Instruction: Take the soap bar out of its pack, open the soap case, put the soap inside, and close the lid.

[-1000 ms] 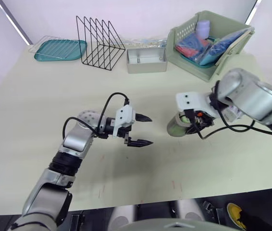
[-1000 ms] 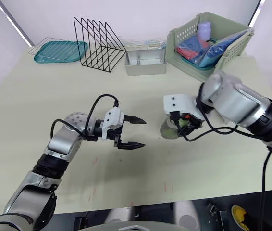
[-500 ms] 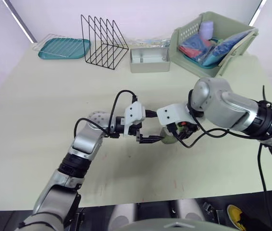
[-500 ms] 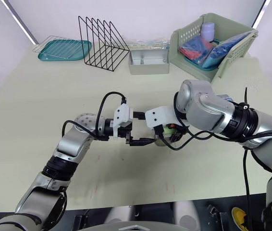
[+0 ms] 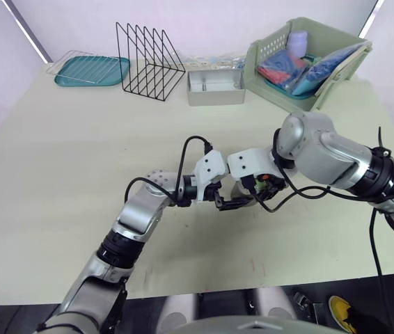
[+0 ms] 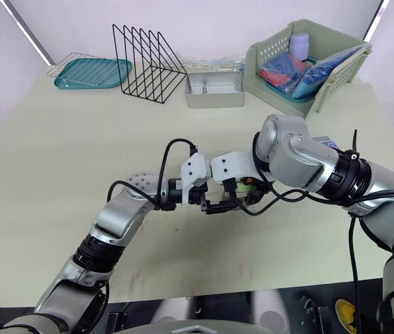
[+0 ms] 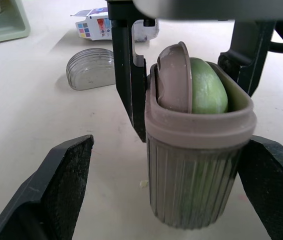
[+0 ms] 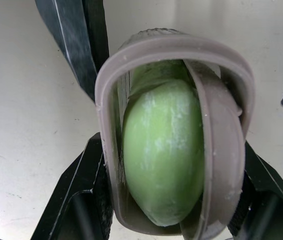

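Left pincer (image 7: 166, 150) spread wide, black pads straddling the upright ribbed translucent soap case (image 7: 196, 170) above the matte tabletop (image 7: 41, 115). Smooth green oval soap (image 8: 161, 130) sits inside. Right pincer (image 8: 170, 150) clamps the case. Beyond: ribbed clear lid (image 7: 89, 67), printed soap pack (image 7: 95, 26).

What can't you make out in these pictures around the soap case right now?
Eye views: the soap case is mostly hidden between the left gripper and right gripper.
Left wrist view: print on the soap pack is too small to read; the right gripper crosses in front.
Left wrist view: the soap is a green blur lower down, behind the case's ribbed wall.
Eye views: the basket wall hides much of its contents.
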Action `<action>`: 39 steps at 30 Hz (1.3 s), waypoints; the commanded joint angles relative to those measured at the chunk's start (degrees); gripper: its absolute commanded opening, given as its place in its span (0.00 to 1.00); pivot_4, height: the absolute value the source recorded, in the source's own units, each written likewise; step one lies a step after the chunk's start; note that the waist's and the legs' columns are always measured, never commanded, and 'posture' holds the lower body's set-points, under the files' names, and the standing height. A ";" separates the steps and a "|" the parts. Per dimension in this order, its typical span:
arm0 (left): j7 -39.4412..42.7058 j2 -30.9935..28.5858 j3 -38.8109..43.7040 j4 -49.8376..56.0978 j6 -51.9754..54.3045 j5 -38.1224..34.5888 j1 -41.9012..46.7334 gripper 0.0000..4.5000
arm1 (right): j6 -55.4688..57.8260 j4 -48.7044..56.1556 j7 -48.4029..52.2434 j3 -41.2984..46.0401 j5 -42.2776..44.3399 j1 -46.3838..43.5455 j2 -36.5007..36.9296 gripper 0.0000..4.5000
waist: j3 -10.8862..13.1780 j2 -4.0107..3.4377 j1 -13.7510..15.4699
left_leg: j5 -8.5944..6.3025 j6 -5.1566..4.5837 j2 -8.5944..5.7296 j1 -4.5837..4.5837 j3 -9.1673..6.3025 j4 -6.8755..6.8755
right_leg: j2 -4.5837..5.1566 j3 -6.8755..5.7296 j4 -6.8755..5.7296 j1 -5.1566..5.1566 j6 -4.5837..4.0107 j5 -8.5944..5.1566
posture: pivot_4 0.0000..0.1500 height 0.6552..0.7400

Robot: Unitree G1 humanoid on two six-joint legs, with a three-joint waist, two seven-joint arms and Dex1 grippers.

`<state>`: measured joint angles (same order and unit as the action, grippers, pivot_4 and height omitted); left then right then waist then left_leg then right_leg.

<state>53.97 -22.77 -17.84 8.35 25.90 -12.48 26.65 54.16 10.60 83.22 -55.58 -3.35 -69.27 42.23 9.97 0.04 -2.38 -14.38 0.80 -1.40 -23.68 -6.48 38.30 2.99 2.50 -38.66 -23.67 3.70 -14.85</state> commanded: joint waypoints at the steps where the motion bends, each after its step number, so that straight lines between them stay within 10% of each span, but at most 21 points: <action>1: -1.26 0.36 -0.38 2.05 -0.45 0.37 -0.28 1.00 | -0.95 -0.61 -0.67 0.37 -2.16 0.84 -0.12 0.46 | 0.00 0.00 0.00 | 0.00 0.00 0.00 0.00 -0.01 0.00 | 0.00 0.00 0.00 0.00 0.00 0.00 | 1.00 1.00; 16: -2.30 2.12 -1.28 0.58 -3.91 1.04 -0.62 1.00 | -0.15 -0.51 -0.07 1.48 -2.66 2.23 -1.35 0.46 | -0.04 0.02 0.00 | 0.00 0.00 0.00 0.05 -0.04 0.00 | 0.00 0.01 -0.02 0.03 0.00 0.00 | 1.00 1.00; 21: -1.94 2.49 -1.51 -0.11 -4.47 1.23 -0.37 0.79 | -0.40 -0.73 0.10 1.46 -2.88 2.15 -1.47 0.46 | -0.03 0.02 0.05 | 0.01 0.01 0.00 0.04 -0.04 0.01 | 0.01 0.01 -0.02 0.04 0.00 0.00 | 1.00 1.00; 25: -1.53 2.60 -1.76 -0.92 -5.13 1.46 -0.10 0.41 | -0.48 -0.86 0.37 1.72 -3.17 2.08 -1.83 0.46 | -0.03 0.02 0.08 | 0.00 0.01 -0.02 0.03 -0.03 0.01 | 0.01 -0.01 -0.02 0.03 0.00 0.00 | 1.00 1.00; 38: 1.79 0.70 -1.67 -2.47 -8.91 1.70 -0.10 0.42 | -1.26 -1.31 0.23 3.51 -3.46 2.61 -3.08 0.46 | -0.04 0.02 -0.04 | 0.01 0.01 -0.02 0.04 -0.04 0.01 | 0.01 -0.01 -0.03 0.04 0.00 0.00 | 1.00 1.00; 39: 2.40 0.50 -1.58 -2.51 -9.31 1.40 -0.20 0.42 | -1.59 -1.57 0.04 3.96 -3.37 2.68 -3.43 0.67 | -0.04 0.02 -0.05 | 0.01 0.01 -0.02 0.05 -0.04 0.01 | 0.01 -0.01 -0.03 0.04 0.00 0.00 | 1.00 1.00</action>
<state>55.59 -22.10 -19.63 4.99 18.09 -10.82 25.80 53.36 8.69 84.10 -52.75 -6.71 -66.99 40.01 9.93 0.06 -2.43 -14.38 0.81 -1.42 -23.64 -6.51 38.30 3.01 2.50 -38.69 -23.64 3.70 -14.85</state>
